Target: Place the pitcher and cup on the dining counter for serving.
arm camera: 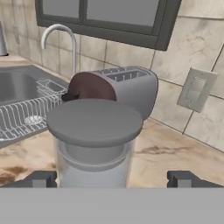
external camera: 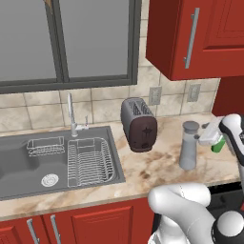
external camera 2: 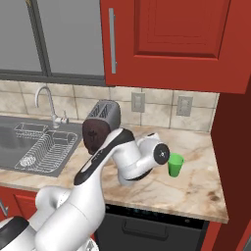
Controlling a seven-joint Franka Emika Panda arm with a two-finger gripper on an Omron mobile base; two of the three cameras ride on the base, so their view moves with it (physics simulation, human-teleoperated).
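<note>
A steel sink (external camera: pixel 19 164) sat left, then a dark toaster (external camera: pixel 139 125). The tall grey pitcher (external camera: pixel 189 146) stood on the marbled countertop (external camera: pixel 157 167) between the white arm's open gripper (arm camera: pixel 112 178) fingers, untouched; the small green cup (external camera 2: pixel 175 164) stood rightmost.

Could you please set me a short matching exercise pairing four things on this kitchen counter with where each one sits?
Things:
1. tall grey bottle-like pitcher
2. small bright green cup
3. dark-fronted grey toaster
4. wire dish rack

Places:
A. inside the sink basin
B. near the counter's right end, right of the pitcher
C. against the tiled wall, just left of a wall socket
D. between the open gripper fingers

Pairs: 1-D, 2-B, 3-C, 4-A
</note>
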